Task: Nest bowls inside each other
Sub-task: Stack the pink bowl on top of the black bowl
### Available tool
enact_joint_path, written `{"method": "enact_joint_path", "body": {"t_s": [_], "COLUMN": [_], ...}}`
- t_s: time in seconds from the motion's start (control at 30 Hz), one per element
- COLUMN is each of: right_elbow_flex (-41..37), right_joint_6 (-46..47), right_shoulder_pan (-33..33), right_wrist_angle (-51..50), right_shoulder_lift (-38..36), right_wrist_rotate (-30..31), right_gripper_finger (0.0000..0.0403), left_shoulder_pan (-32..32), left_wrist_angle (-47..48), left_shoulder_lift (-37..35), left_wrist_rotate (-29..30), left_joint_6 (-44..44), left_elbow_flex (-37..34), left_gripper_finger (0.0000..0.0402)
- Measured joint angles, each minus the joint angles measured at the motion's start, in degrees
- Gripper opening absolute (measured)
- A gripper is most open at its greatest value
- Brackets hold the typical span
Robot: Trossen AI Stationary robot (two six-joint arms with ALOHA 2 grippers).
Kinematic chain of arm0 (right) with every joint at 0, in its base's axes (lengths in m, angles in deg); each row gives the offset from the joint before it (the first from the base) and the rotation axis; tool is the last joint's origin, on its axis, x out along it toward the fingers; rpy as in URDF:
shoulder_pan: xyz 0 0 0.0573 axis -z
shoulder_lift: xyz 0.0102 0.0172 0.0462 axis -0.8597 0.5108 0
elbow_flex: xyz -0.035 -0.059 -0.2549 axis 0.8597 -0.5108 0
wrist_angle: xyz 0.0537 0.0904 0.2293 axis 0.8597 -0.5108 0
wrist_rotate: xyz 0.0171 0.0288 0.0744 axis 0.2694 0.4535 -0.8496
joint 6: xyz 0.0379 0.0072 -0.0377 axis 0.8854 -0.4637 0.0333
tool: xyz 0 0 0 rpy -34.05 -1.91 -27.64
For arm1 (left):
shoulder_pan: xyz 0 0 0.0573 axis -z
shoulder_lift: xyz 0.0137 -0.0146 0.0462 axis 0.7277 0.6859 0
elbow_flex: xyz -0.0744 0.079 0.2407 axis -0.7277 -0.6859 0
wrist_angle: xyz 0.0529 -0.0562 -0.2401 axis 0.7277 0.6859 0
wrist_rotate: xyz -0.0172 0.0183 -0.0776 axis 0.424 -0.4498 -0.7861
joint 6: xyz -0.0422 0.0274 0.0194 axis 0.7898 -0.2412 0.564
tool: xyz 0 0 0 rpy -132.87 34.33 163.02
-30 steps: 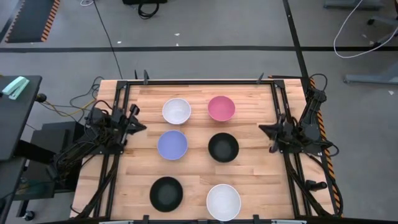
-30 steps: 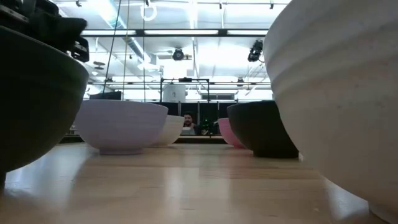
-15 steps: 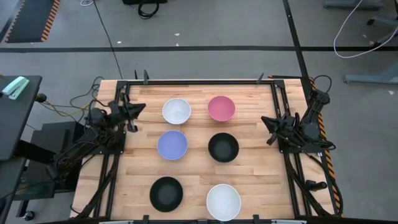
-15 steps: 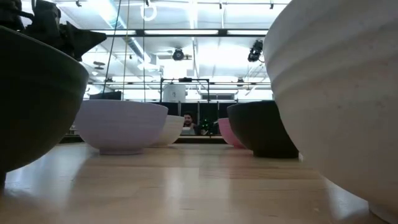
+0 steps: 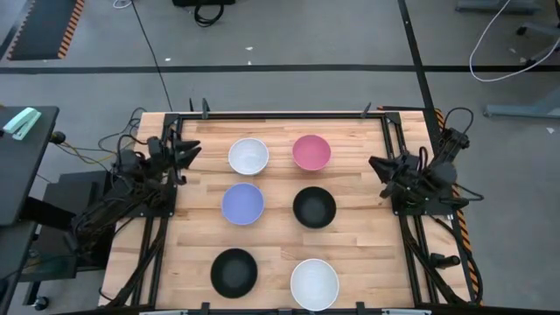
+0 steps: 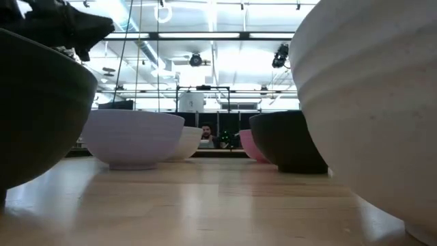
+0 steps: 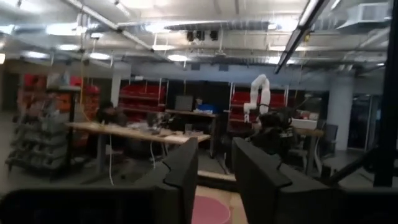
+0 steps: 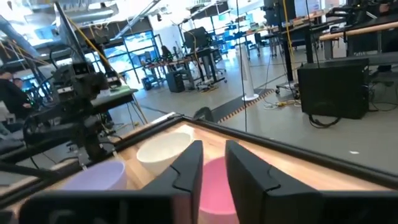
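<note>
Six bowls stand on their bases on the wooden table, in two columns. In the high view the white bowl [image 5: 248,156] and pink bowl [image 5: 311,151] are farthest. The lavender-blue bowl [image 5: 242,204] and a black bowl [image 5: 314,207] are in the middle. Another black bowl [image 5: 234,271] and a white bowl [image 5: 314,283] are nearest. My left gripper [image 5: 189,150] hovers at the table's left edge, level with the far white bowl, its fingers slightly apart on nothing. My right gripper [image 5: 374,164] hovers at the right edge, also slightly apart on nothing. The pink bowl [image 8: 214,180] lies ahead of it.
A black metal frame [image 5: 280,115] borders the table's far edge and both sides. Cables [image 5: 109,144] hang beside the left arm's base. In the low view the near black bowl [image 6: 34,116] and the near white bowl [image 6: 375,102] fill the sides. Bare wood [image 5: 280,236] lies between the bowls.
Both arms have risen from their low poses at the table's sides. My left gripper has swung up and toward the far edge. My right gripper has lifted and moved a little toward the far edge. No bowl has moved.
</note>
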Motion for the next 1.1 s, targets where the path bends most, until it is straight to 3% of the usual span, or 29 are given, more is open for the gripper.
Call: {"method": "enact_joint_path", "body": {"t_s": [0.2, 0.37, 0.63, 0.9, 1.0, 1.1], "right_elbow_flex": [6.52, 13.24, 24.12, 32.38, 33.38, 33.53], "right_joint_6": [-3.83, -4.86, -4.44, -3.79, -1.67, 0.37], "right_shoulder_pan": [0.00, 0.00, 0.00, 0.00, 0.00, 0.26], "right_wrist_angle": [-0.23, -2.26, -4.39, -4.41, -4.38, -4.78], "right_shoulder_lift": [0.59, 3.58, 16.75, 27.67, 27.87, 27.57], "right_wrist_rotate": [0.01, 0.81, 4.87, 8.14, 5.67, -3.64], "right_gripper_finger": [0.0119, 0.0124, 0.0114, 0.0114, 0.0114, 0.0114], "left_shoulder_pan": [0.00, 0.00, 0.00, -0.07, -0.09, -0.09], "left_wrist_angle": [11.20, 17.65, 28.66, 30.59, 30.71, 30.71], "left_shoulder_lift": [8.01, 17.92, 30.59, 33.56, 33.53, 33.57], "left_wrist_rotate": [0.90, 0.95, 0.95, 0.94, 0.95, 0.95], "left_joint_6": [-0.31, -1.18, -4.88, -6.34, -6.36, -6.38], "left_elbow_flex": [7.25, 13.67, 22.09, 24.99, 24.99, 24.99], "left_gripper_finger": [0.0145, 0.0148, 0.0136, 0.0138, 0.0141, 0.0140]}}
